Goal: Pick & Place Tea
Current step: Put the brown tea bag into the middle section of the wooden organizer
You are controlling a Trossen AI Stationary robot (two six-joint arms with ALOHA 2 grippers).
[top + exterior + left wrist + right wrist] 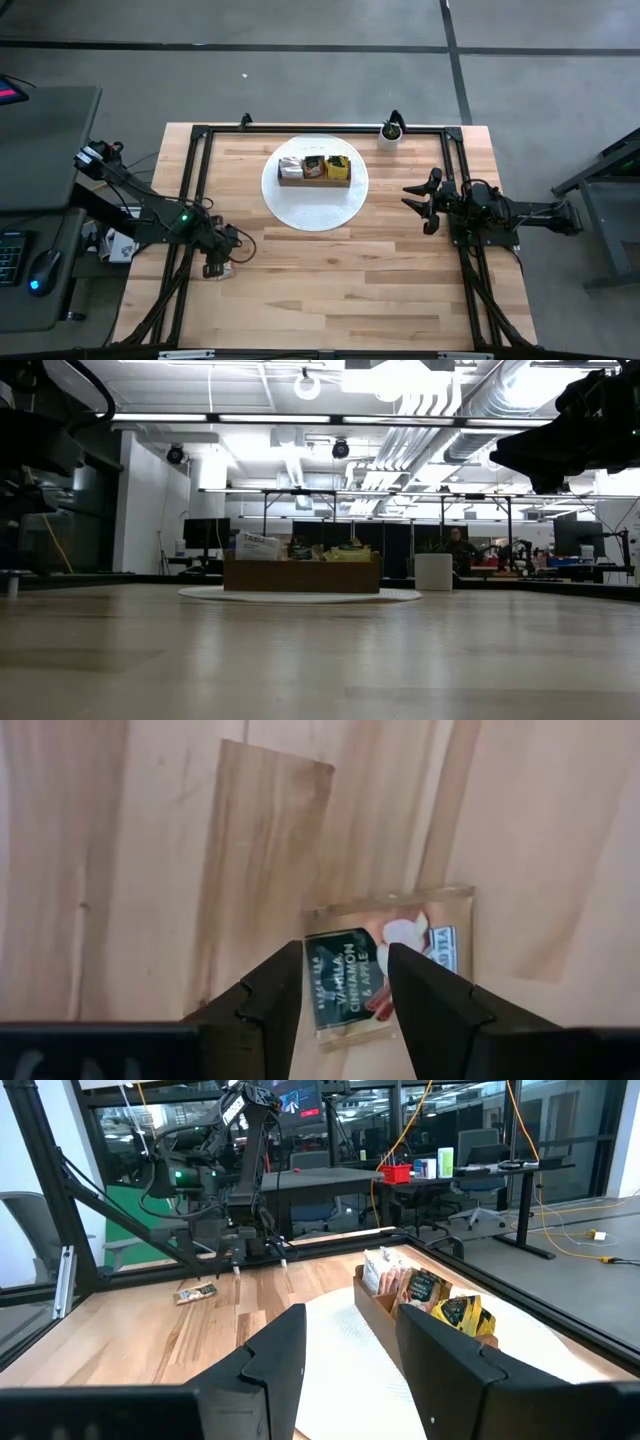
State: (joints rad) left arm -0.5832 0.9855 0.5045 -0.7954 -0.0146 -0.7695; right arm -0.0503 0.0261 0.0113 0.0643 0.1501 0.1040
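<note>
The left gripper (343, 982) hangs over one tea sachet (385, 975) lying flat on the worktop (330, 290), jaws open. More sachets (315, 167) fill the wooden box (314, 181). The right gripper (420, 200) waits, jaws open.

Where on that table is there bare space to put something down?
Bare wood spans the near half, between the left gripper and right gripper, below the white mat. Crowded: the wooden box full of sachets, the small pot at the far edge, and the lone tea sachet under the left gripper.
</note>
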